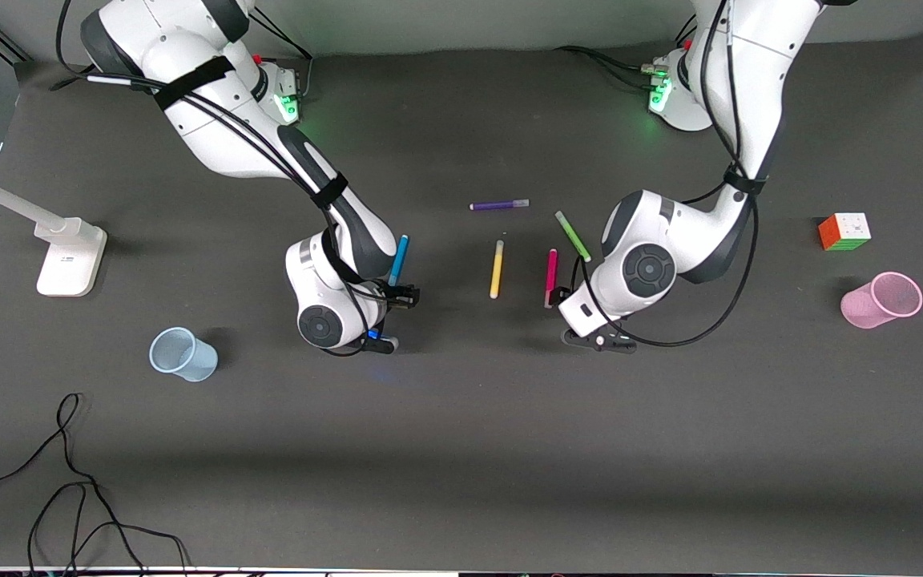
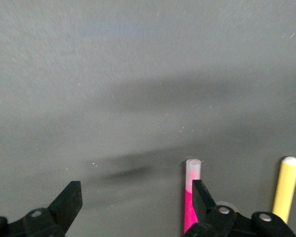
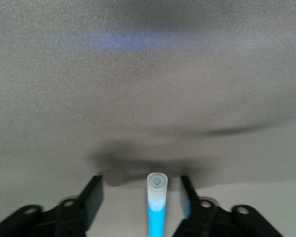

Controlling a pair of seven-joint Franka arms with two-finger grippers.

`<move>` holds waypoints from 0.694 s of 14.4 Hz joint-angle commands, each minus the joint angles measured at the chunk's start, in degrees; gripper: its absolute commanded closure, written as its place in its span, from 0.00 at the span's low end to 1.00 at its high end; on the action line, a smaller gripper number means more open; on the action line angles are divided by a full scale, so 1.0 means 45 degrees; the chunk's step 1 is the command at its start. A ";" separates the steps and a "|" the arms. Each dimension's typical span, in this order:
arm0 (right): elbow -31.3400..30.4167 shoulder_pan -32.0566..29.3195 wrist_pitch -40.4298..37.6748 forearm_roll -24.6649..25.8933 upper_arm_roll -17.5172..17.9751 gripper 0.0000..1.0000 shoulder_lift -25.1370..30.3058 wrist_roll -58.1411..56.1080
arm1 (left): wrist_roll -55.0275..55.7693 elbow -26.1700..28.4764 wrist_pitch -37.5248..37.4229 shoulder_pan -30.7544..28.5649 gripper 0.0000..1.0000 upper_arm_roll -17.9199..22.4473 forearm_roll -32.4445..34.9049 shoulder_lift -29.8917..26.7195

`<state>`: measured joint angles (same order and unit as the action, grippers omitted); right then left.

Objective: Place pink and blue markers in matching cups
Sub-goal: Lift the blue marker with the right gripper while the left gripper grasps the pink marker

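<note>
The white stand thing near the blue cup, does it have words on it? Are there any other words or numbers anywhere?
White stand: a small dark mark on its base, too small to read.
Blue marker, pink marker, blue cup, pink cup: no writing shows.
Colored cube: plain stickers, no letters.
Nothing in these views can be read.
</note>
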<state>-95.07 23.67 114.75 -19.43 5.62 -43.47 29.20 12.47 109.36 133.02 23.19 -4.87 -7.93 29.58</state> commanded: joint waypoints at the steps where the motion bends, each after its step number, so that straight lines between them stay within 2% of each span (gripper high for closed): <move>1: -0.0475 0.0073 0.0282 -0.0291 -0.0057 0.69 0.0324 0.0210 | 0.0236 0.1827 0.1005 0.0510 0.01 0.0165 -0.0015 -0.1064; 3: -0.0475 0.0073 0.0302 -0.0368 -0.0057 0.88 0.0324 0.0210 | 0.0410 0.2180 0.1007 0.0900 0.01 0.0165 -0.0015 -0.1416; 5: -0.0456 0.0073 0.0302 -0.0369 -0.0057 1.00 0.0323 0.0210 | 0.1325 0.2415 0.0929 0.1444 0.00 0.0165 -0.0015 -0.1593; 8: -0.0398 0.0073 0.0224 -0.0369 -0.0057 1.00 0.0323 0.0190 | 0.2597 0.2416 0.1258 0.2578 0.01 0.0184 0.0063 -0.1243; 10: -0.0222 0.0034 -0.0048 -0.0369 -0.0077 1.00 0.0440 0.0209 | 0.2580 0.2629 0.2095 0.2620 0.03 0.0204 0.0218 -0.0989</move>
<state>-95.34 23.57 114.70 -19.79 5.56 -42.92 29.26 22.94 119.24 139.05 34.16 -5.02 -7.80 25.00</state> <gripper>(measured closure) 0.837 0.018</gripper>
